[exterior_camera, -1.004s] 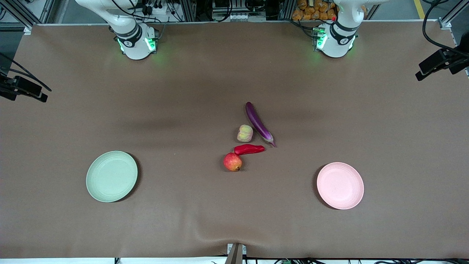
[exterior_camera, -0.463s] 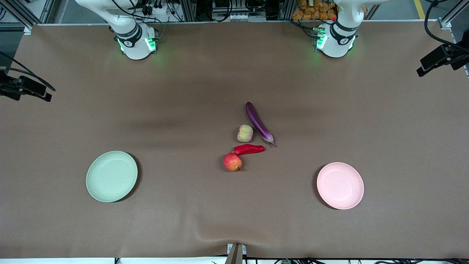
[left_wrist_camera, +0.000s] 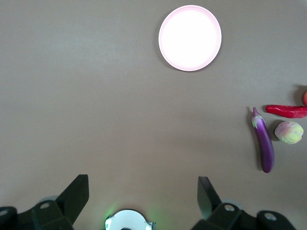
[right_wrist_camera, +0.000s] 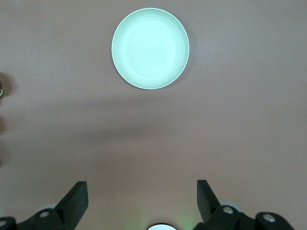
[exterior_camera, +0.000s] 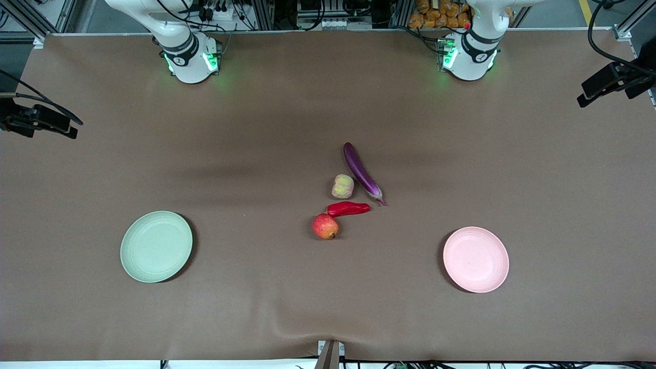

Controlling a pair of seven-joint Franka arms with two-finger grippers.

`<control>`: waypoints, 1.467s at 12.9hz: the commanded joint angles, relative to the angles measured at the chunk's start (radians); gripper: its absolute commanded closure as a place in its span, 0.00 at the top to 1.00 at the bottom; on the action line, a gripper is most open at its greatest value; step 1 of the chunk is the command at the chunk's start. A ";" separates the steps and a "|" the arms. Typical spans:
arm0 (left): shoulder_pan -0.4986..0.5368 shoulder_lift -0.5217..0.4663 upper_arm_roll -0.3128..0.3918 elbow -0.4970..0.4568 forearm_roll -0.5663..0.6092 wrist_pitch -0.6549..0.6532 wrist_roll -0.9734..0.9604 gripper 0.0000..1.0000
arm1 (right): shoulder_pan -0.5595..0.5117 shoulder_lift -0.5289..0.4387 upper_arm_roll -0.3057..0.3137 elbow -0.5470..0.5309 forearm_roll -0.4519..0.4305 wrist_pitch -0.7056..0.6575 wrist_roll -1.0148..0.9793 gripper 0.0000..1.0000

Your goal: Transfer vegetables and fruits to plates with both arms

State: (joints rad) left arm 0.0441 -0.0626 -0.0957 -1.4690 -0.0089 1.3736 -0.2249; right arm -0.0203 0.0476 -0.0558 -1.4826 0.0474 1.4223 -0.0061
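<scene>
Across the whole front view lay the brown table point(exterior_camera: 215, 154), with both arm bases along its top edge. Lower in the frame, toward the right arm's end, sat the pale green plate point(exterior_camera: 156, 246); the pale pink plate point(exterior_camera: 476, 259) sat toward the left arm's end. Near the frame's centre lay the produce: the purple eggplant point(exterior_camera: 361, 171) on a slant, the pale yellow-pink fruit point(exterior_camera: 343, 186) just beside it, the red chili pepper point(exterior_camera: 348, 208) nearer the camera, and the red apple point(exterior_camera: 325, 226) touching the chili's end, lowest of the four. Neither plate held anything. At the bottom of each wrist view, the left gripper point(left_wrist_camera: 143, 199) and the right gripper point(right_wrist_camera: 142, 199) hung high over the table with fingers spread wide, holding nothing.
</scene>
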 commanded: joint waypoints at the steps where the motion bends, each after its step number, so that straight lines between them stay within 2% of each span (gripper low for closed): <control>1: -0.006 0.004 -0.030 0.016 0.017 -0.013 -0.007 1.00 | -0.006 0.001 -0.001 0.013 -0.017 -0.016 -0.043 1.00; 3: -0.006 0.004 -0.035 0.016 0.015 -0.013 -0.007 1.00 | -0.035 0.008 -0.001 0.007 -0.020 -0.013 -0.066 1.00; 5: -0.006 0.004 -0.042 0.016 0.015 -0.013 -0.005 1.00 | -0.032 0.027 0.001 0.007 -0.098 -0.014 -0.068 1.00; 7: -0.004 0.004 -0.045 0.018 0.015 -0.011 -0.005 1.00 | -0.043 0.037 -0.001 -0.002 -0.122 -0.049 -0.068 1.00; 10: -0.006 0.004 -0.047 0.018 0.015 -0.011 -0.007 1.00 | -0.146 0.063 -0.003 0.007 -0.110 0.001 -0.074 1.00; 11: -0.006 0.004 -0.047 0.016 0.015 -0.010 -0.007 1.00 | -0.221 0.064 0.001 0.012 -0.097 0.007 -0.125 1.00; 12: -0.006 0.004 -0.047 0.016 0.015 -0.010 -0.005 1.00 | -0.245 0.064 -0.001 0.010 -0.081 0.015 -0.190 1.00; 15: -0.003 0.004 -0.047 0.016 0.015 -0.010 -0.004 1.00 | -0.224 0.109 0.002 0.012 -0.086 0.061 -0.165 1.00; 16: -0.003 0.004 -0.047 0.016 0.017 -0.010 -0.004 1.00 | -0.213 0.110 0.004 0.010 -0.080 0.113 -0.116 1.00; 19: -0.001 0.004 -0.047 0.016 0.017 -0.010 -0.004 1.00 | -0.162 0.144 0.005 -0.001 -0.078 0.136 0.045 1.00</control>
State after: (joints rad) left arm 0.0419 -0.0626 -0.1390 -1.4686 -0.0089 1.3737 -0.2283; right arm -0.2016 0.1701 -0.0496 -1.4880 -0.0438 1.5519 -0.0516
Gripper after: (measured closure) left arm 0.000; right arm 0.000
